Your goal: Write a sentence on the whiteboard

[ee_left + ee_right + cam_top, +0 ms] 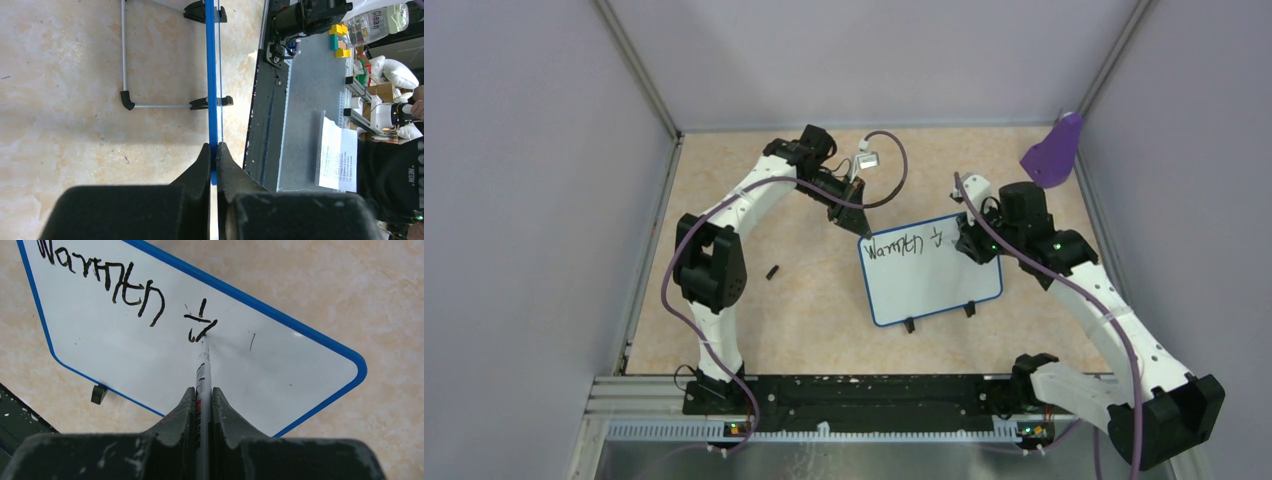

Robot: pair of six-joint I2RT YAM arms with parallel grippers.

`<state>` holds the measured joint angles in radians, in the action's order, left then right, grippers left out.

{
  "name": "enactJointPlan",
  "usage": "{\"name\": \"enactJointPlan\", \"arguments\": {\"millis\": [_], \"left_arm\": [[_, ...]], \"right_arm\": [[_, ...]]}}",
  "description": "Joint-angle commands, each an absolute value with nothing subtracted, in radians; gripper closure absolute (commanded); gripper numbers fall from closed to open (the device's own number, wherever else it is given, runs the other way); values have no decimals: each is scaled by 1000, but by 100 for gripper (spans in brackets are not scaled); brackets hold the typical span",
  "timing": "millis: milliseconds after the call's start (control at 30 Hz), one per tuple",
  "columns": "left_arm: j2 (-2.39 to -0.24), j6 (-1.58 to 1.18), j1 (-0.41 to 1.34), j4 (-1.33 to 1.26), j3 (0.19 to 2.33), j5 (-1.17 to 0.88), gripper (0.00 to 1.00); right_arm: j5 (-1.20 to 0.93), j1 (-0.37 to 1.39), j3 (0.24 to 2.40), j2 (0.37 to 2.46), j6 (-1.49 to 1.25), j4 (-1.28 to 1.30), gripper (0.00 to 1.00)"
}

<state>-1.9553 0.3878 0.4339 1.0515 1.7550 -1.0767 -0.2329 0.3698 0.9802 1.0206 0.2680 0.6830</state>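
1. Cap (772, 271): small, black, loose on the worktop left of centre, well apart from the board. Probably the marker's.
2. Left gripper (213, 150): fingers closed tight on the blue rim at the board's far-left corner. Nothing else held.
3. Whiteboard (934, 285): right of the worktop's centre, two black feet toward the near edge. Judged light, stiff and smooth-faced, so apt to skid under pen pressure. Best taken by the rim at a corner, clear of the writing area, as gripped now.
4. Sentence (110, 280): black marker strokes along the board's far edge. "Warmth" legible, then the first strokes of a next word. Judged unfinished, with the lower part of the board blank.
5. Marker (202, 365): thin, pale-barrelled, tip touching the board at the latest stroke.
6. Right gripper (202, 395): fingers shut on the marker's barrel, above the board's far-right part.
7. Purple scoop (1054, 152): far-right corner of the worktop, apart from the board.
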Motion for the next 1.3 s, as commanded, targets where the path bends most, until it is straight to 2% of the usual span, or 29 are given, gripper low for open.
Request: {"name": "enactJointPlan", "arguments": {"millis": [0,433,900,1167,1267], "left_arm": [[-1952,410,445,1029,1750,-1081,100],[-1956,411,444,1028,1753,-1079,100],[-1956,405,445,1024,1746,-1078,100],[-1949,388,442,1010,1746,-1075,100],[-1941,385,433,1010,1749,-1090,83]], "right_arm": [[-173,358,1041,1017,250,602,100],[-117,357,1027,1013,282,635,100],[-236,365,990,1014,341,766,100],[-311,368,1075,989,333,775,100],[-390,370,1098,982,329,777,100]]}}
